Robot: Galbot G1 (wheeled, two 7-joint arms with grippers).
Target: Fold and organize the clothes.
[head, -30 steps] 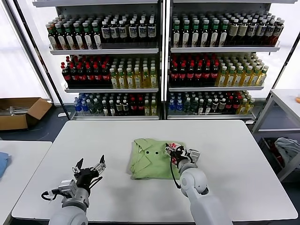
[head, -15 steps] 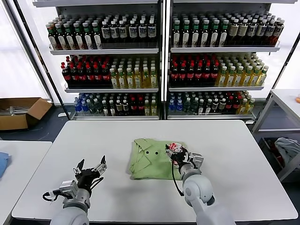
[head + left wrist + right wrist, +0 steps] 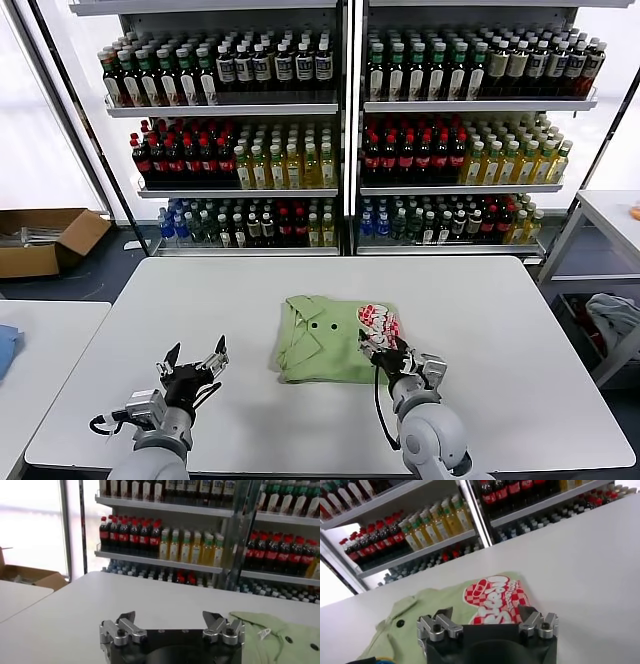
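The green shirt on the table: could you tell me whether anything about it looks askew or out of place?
Nothing stands out: the folded green shirt lies flat on the white table, graphic up, and nothing is spilled.

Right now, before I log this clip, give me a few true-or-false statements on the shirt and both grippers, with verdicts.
1. The green polo shirt lies folded on the white table. True.
2. The right gripper is shut on the shirt. False: its jaws are open and hold nothing, at the shirt's near right edge.
3. The left gripper is open over bare table, apart from the shirt. True.
4. The shirt's red-and-white graphic is folded out of sight. False: it faces up.
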